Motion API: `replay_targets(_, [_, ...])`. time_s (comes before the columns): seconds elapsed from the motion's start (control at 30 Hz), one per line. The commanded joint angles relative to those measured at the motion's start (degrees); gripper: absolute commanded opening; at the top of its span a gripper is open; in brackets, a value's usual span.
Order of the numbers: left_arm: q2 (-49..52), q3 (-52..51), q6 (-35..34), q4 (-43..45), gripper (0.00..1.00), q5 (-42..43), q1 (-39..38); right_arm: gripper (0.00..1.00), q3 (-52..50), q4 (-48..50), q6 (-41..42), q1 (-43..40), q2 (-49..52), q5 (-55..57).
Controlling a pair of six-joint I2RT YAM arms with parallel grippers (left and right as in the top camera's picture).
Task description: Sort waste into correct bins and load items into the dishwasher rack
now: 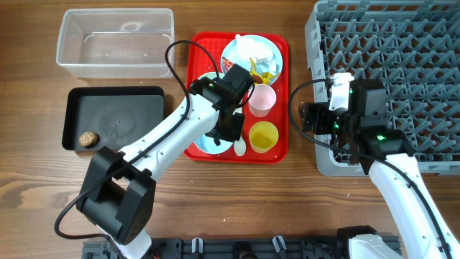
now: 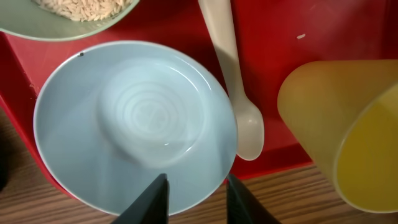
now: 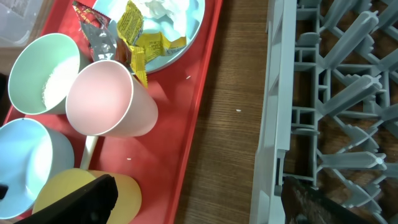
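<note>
My left gripper (image 1: 227, 131) (image 2: 196, 199) is open, its fingers either side of the near rim of a pale blue bowl (image 2: 137, 124) (image 1: 205, 142) on the red tray. A white spoon (image 2: 235, 81) lies beside it, next to the yellow cup (image 2: 348, 137) (image 1: 263, 137). A mint bowl holding rice grains (image 2: 81, 12) (image 3: 46, 71) sits behind. The pink cup (image 1: 262, 101) (image 3: 109, 99) stands upright. The blue plate (image 1: 253, 57) (image 3: 174, 28) carries red and yellow wrappers (image 3: 134, 31) and a white tissue (image 3: 161, 9). My right gripper (image 1: 316, 119) (image 3: 196, 202) is open and empty, between tray and grey rack (image 1: 388, 79) (image 3: 336, 106).
The clear tub (image 1: 115, 39) stands at the back left. The black tray (image 1: 111, 119) in front of it holds a brown lump (image 1: 89, 138). The red serving tray (image 1: 282, 147) lies mid-table. A strip of bare wood separates it from the rack.
</note>
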Motion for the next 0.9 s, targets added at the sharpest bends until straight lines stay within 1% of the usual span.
replay_targets(0.0, [-0.87,9.53,0.98,-2.75,0.58,-0.83,2.82,0.87,0.87,0.35,-0.5,0.17,0.33,-0.98])
replay_targets(0.03, [-0.85,12.96,4.52,-2.49,0.75,-0.81,4.17,0.87,0.87,0.37,-0.46,0.17,0.33,-0.98])
replay_targets(0.07, [-0.74,15.78,9.33,-0.83,0.82,-0.81,5.95,0.87,0.87,0.33,-0.48,0.17,0.33,-0.98])
replay_targets(0.1, [-0.42,16.39,12.02,1.49,0.83,-0.79,7.72,0.87,0.87,0.28,-0.48,0.17,0.33,-0.98])
replay_targets(0.17, [2.08,16.39,15.23,4.22,0.79,-0.79,10.64,0.87,0.87,0.24,-0.48,0.17,0.33,-0.98])
replay_targets(0.2, [4.07,16.39,16.83,4.87,0.75,-0.83,11.67,0.87,0.87,0.24,-0.48,0.17,0.33,-0.96])
replay_targets(0.23, [6.62,16.39,17.35,5.79,0.7,-0.81,12.37,0.87,0.87,0.17,-0.48,0.17,0.33,-0.96])
replay_targets(0.27, [8.15,16.39,17.35,6.43,0.68,-0.85,12.57,0.87,0.87,0.09,-0.48,0.17,0.33,-0.96])
replay_targets(0.3, [10.25,16.37,16.94,7.39,0.58,-0.83,12.83,0.87,0.87,-0.09,-0.5,0.17,0.33,-0.96])
replay_targets(0.37, [12.24,16.37,15.54,8.52,0.57,-0.79,13.05,0.87,0.87,-0.11,-0.48,0.17,0.33,-0.96])
replay_targets(0.43, [12.66,16.37,15.58,8.68,0.52,0.9,12.44,0.87,0.87,-0.09,-0.52,0.17,0.33,-0.96])
replay_targets(0.57, [12.7,15.61,16.7,8.66,0.51,1.84,9.01,0.87,0.87,0.02,-0.55,0.17,0.33,-0.94])
replay_targets(0.63, [13.05,13.84,16.68,10.49,0.48,1.79,7.23,0.87,0.87,0.0,-0.52,0.17,0.33,-0.94])
replay_targets(0.77, [16.15,13.2,16.65,11.21,0.44,1.77,6.67,0.87,0.87,-0.04,-0.55,0.17,0.33,-0.92])
replay_targets(0.83, [18.01,13.2,16.44,11.52,0.37,1.79,6.71,0.87,0.87,-0.09,-0.59,0.17,0.33,-0.92])
replay_targets(0.87, [18.82,13.2,16.44,11.69,0.31,1.79,6.69,0.88,0.87,-0.04,-0.59,0.17,0.33,-0.85])
